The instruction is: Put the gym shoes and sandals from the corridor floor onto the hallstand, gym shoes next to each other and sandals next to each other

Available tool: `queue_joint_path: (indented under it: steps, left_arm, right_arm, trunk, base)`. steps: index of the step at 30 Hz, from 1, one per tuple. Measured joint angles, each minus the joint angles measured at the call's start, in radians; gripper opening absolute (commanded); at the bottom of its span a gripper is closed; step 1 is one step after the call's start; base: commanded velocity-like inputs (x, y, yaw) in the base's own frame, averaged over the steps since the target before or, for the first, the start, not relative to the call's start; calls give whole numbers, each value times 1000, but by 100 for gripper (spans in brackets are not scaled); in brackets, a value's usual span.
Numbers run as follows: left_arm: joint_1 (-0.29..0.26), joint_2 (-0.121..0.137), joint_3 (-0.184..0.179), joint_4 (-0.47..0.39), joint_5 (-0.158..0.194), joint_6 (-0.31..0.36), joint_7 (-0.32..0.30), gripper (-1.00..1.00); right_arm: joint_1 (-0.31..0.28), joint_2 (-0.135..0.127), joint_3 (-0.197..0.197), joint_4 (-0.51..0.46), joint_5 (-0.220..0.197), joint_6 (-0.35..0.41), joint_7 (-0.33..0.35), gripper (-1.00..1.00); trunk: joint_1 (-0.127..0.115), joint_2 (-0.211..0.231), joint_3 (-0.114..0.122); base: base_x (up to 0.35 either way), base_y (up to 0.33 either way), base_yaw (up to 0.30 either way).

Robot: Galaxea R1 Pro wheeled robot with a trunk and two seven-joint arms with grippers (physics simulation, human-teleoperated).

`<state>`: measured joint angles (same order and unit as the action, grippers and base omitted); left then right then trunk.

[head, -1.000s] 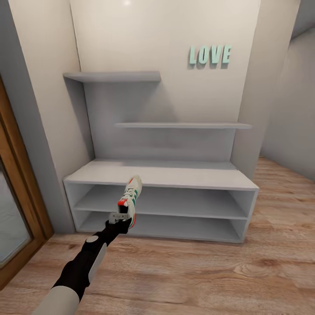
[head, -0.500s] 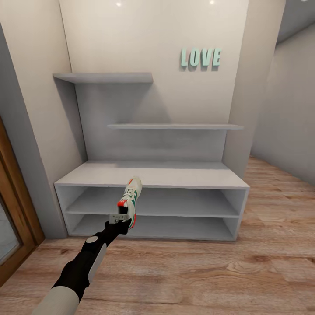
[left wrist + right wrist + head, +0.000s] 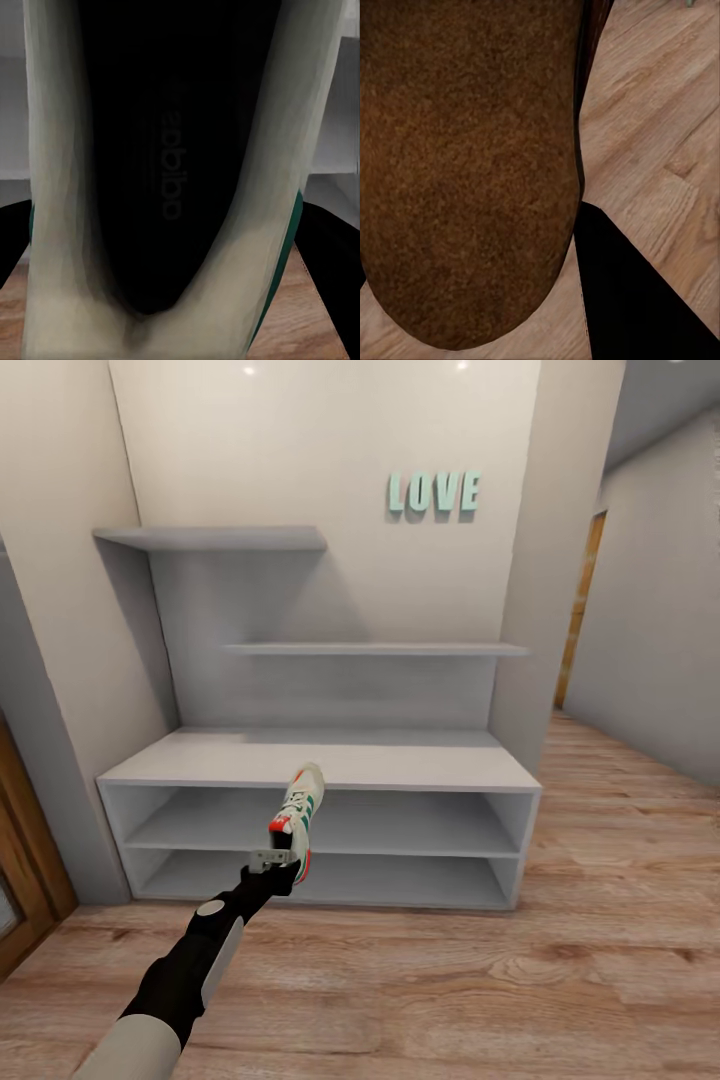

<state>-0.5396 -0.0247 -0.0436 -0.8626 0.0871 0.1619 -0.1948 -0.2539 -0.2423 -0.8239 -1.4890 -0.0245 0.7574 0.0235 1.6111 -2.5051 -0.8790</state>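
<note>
My left gripper (image 3: 275, 857) is shut on the heel end of a white gym shoe (image 3: 300, 810) with teal stripes and orange-red patches. It holds the shoe toe-up in the air in front of the hallstand (image 3: 400, 765), level with its upper open shelf. In the left wrist view the shoe's dark inside (image 3: 172, 187) sits right at the camera. In the right wrist view a dark-brown sandal (image 3: 465, 172) is seen close up above the wood floor (image 3: 660, 127), with one black fingertip (image 3: 637, 300) beside it. The hallstand's top and both shelves hold nothing.
Two thin wall shelves (image 3: 370, 649) and teal LOVE letters (image 3: 433, 492) hang above the hallstand. A wooden door frame (image 3: 30, 860) stands at the left. A corridor with another door frame (image 3: 578, 610) runs off at the right. Wood flooring (image 3: 450, 980) lies before the rack.
The whole picture has slid left, so the camera has turned right and the right-hand corridor now shows. The left arm and its shoe keep their place in the view.
</note>
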Motion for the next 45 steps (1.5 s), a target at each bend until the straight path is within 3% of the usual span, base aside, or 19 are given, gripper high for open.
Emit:
queue_joint_path:
  steps: [3, 9, 13, 16, 21, 27, 35, 45]
  left_arm:
    - [0, 0, 0, 0, 0, 0, 0, -100]
    - [0, 0, 0, 8, 0, 2, 0, -100]
    - [0, -2, 1, 81, -1, 31, -1, -100]
    - [0, -3, 2, 127, -2, 138, -2, -100]
    - [-4, -4, 5, 130, -3, 309, -4, -100]
    - [-9, -4, 6, 102, -1, 399, -4, -100]
    - [-9, -2, 6, 32, -1, 448, -5, -100]
    - [-11, -2, 6, 23, -3, 456, -4, -100]
  right_arm:
    - [0, 0, 25, 0, 4, 0, 0, -100]
    - [0, 0, 34, 0, 6, 0, -2, -100]
    - [0, 0, 35, 1, 7, 0, -4, -100]
    - [0, 0, 35, 1, 7, 1, -4, -100]
    - [0, 0, 35, 1, 7, 1, -4, -100]
    - [0, 0, 35, 1, 6, 2, -4, -100]
    - [0, 0, 35, 1, 7, 2, -4, -100]
    - [0, 0, 35, 1, 6, 2, -4, -100]
  trunk:
    - [0, 0, 0]
    - [0, 0, 0]
    - [0, 0, 0]
    - [0, 0, 0]
    - [0, 0, 0]
    - [0, 0, 0]
    - [0, 0, -2]
    - [0, 0, -21]
  base:
    - [0, -263, 0]
    - [0, -145, 0]
    - [0, -26, 0]
    - [0, -3, 0]
    - [0, 0, 0]
    - [0, 0, 0]
    - [0, 0, 0]
    - [0, 0, 0]
